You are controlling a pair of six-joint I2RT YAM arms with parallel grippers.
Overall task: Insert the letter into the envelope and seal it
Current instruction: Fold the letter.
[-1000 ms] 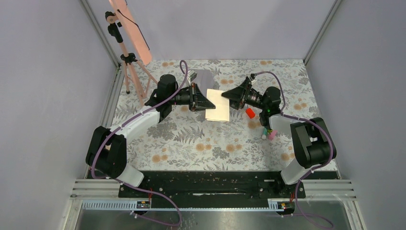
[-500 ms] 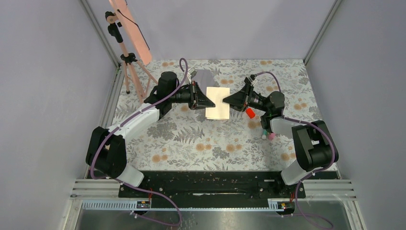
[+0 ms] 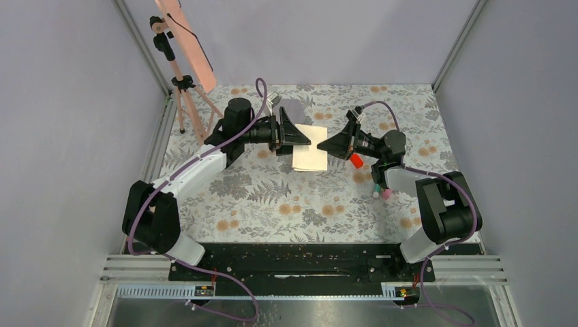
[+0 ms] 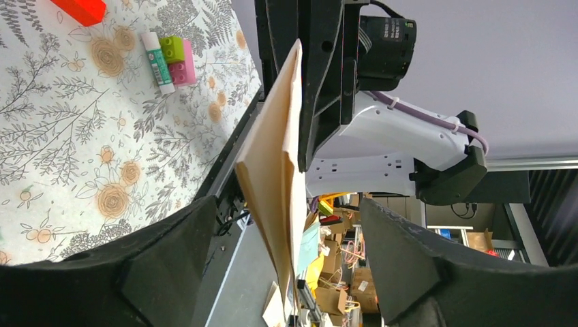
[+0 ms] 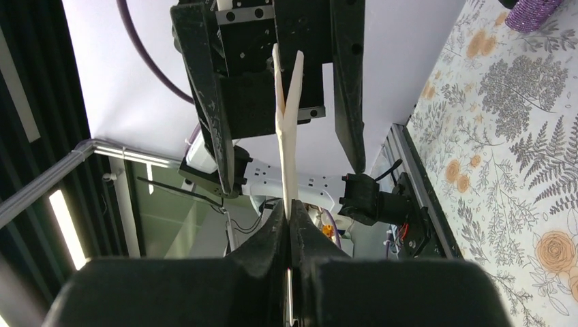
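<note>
Since half a second ago the left gripper has let go and spread its jaws, while the right gripper has closed on the letter, so the sheet has passed from one to the other. The letter is off the table, at mid-depth just right of centre, between the two grippers. It is pinched along its right edge by the right gripper, whose fingers meet tight on the paper. In the right wrist view the letter stands edge-on as a folded sheet, its two leaves parting in a narrow V at the end away from the grip. The left gripper's jaws stand wide on either side of that end, and in the left wrist view neither finger touches the paper. The envelope lies flat on the table just beyond the left gripper, farther back than the letter, and is partly hidden by it. Right of the letter, under the right arm, a red block sits on the floral cloth. Nearer and further right lie a glue stick and green and pink bricks, close together. At the far left corner stands a tripod carrying a pinkish panel.
</note>
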